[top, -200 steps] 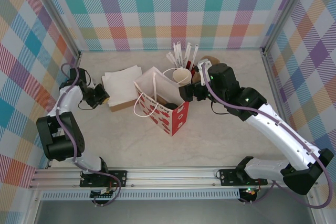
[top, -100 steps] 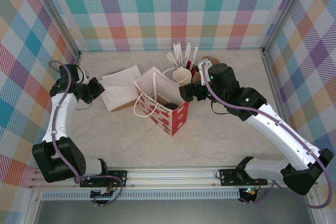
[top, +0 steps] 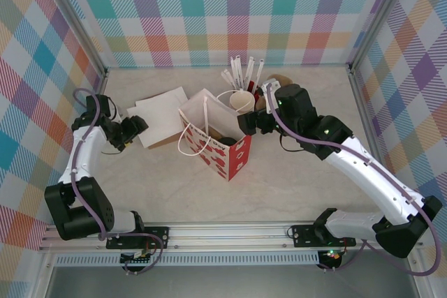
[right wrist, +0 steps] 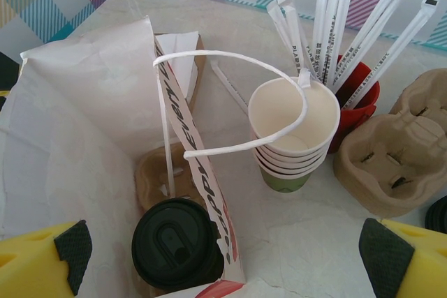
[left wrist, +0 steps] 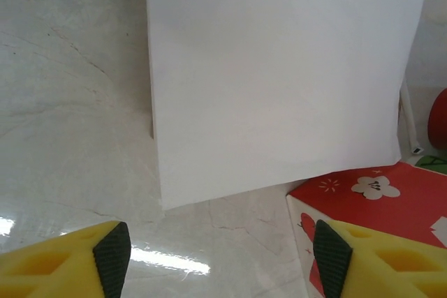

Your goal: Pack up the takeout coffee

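The takeout coffee (right wrist: 178,252) stands inside the red-and-white paper bag (right wrist: 77,137), in a cardboard carrier; its black lid faces up and hides the cup wall. In the top view the bag (top: 213,141) sits mid-table. My right gripper (right wrist: 227,252) hangs open just above the bag's mouth, one finger on either side of the cup, touching nothing. It shows at the bag's right edge (top: 253,122). My left gripper (left wrist: 220,256) is open and empty over bare table, just short of a white napkin (left wrist: 279,68). It sits left of the napkins (top: 136,130).
A stack of green paper cups (right wrist: 293,137) stands right of the bag. Behind it is a red holder of wrapped straws (right wrist: 356,82). Cardboard carriers (right wrist: 391,165) and a loose black lid (right wrist: 438,215) lie further right. The napkin pile (top: 162,116) lies left of the bag.
My left gripper has gone from shut to open and risen a little. The top napkin now lies skewed to the left. The right arm has not moved.
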Available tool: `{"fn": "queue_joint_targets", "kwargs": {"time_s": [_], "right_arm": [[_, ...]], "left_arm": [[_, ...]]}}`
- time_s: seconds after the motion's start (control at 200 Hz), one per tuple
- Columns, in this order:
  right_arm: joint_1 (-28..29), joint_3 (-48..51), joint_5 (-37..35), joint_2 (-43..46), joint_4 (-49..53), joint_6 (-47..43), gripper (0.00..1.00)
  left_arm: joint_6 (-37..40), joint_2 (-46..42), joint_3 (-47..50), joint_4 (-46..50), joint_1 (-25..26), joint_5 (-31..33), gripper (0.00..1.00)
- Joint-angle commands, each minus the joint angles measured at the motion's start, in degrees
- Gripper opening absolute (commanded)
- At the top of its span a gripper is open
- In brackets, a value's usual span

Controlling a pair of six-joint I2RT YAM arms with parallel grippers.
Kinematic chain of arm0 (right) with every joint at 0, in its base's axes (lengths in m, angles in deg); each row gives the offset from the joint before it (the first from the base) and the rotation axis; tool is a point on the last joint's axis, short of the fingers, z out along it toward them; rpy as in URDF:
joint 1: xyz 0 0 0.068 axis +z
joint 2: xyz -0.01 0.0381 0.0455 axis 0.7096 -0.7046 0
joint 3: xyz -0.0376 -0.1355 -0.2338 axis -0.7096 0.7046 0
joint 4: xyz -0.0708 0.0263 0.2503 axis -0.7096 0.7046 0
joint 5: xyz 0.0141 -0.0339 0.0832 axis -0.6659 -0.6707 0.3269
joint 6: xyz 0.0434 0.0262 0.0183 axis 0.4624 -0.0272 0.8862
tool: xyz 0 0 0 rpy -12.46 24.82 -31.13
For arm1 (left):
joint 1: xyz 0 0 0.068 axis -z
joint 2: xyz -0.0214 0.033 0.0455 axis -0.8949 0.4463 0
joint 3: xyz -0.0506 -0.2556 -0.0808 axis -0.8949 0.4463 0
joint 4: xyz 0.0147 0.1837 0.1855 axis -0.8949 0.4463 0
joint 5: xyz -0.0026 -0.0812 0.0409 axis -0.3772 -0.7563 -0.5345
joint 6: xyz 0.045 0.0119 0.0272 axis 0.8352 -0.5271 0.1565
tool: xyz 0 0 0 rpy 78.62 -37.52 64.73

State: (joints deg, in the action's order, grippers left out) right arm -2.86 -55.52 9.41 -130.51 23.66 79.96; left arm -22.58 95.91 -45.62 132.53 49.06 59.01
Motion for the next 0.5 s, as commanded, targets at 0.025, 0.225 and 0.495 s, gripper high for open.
{"fn": "queue_joint_targets", "kwargs": {"time_s": [0.025, 0.225, 0.495], "right_arm": [[-0.19, 0.2, 0.19, -0.26, -0.74, 0.38, 1.0], [-0.21, 0.17, -0.13, -0.35, -0.36, 0.27, 1.0], [-0.23, 0.53, -0.15, -0.44, -0.14, 0.46, 1.0]], "left_arm": [[-1.61, 3.5, -0.28, -1.6, -1.83, -1.99, 0.76], [-3.66, 9.66, -0.24, -7.05, -3.57, -3.52, 0.76], [-4.47, 14.66, 0.41, -11.87, -3.53, -7.46, 0.65]]}}
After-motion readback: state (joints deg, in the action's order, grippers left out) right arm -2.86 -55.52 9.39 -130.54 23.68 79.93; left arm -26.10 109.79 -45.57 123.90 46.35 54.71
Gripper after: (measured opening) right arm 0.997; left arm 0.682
